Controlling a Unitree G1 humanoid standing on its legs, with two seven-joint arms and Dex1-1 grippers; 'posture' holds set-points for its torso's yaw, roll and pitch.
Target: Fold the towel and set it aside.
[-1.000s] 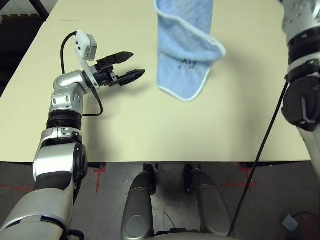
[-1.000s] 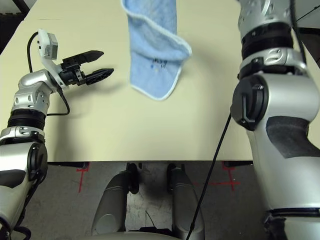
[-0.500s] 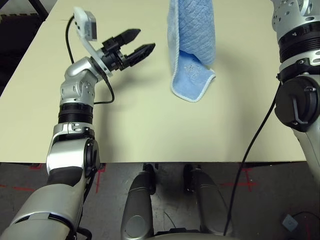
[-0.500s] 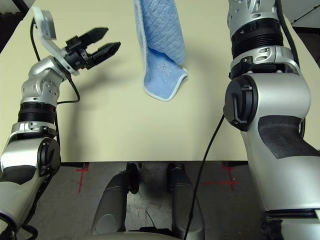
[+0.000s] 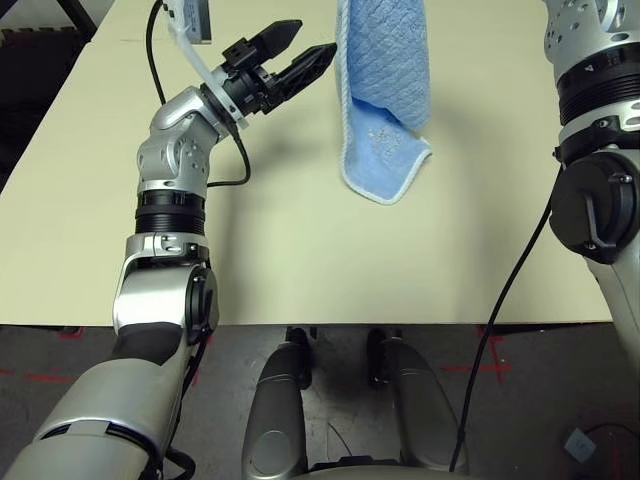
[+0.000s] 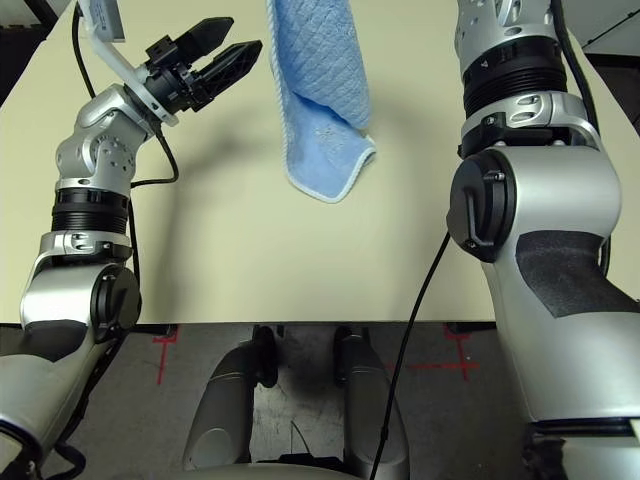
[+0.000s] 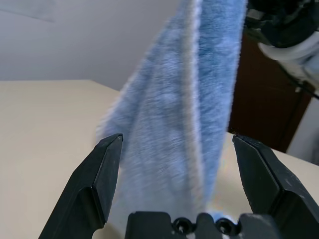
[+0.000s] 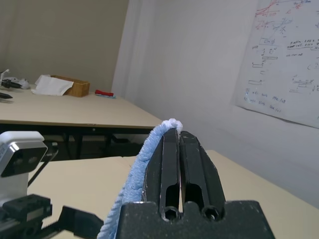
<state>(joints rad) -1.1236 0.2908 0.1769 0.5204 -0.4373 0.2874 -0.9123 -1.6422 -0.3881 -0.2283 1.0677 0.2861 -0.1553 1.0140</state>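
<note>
Hanging from the clamped right gripper (image 8: 178,137), the towel (image 5: 385,90) dangles — left gripper (image 7: 177,149) gaping beside it.

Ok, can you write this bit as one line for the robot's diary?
right gripper: shut on hanging light blue terry towel | left gripper: open, beside towel | towel's bottom end: on beige table
</note>
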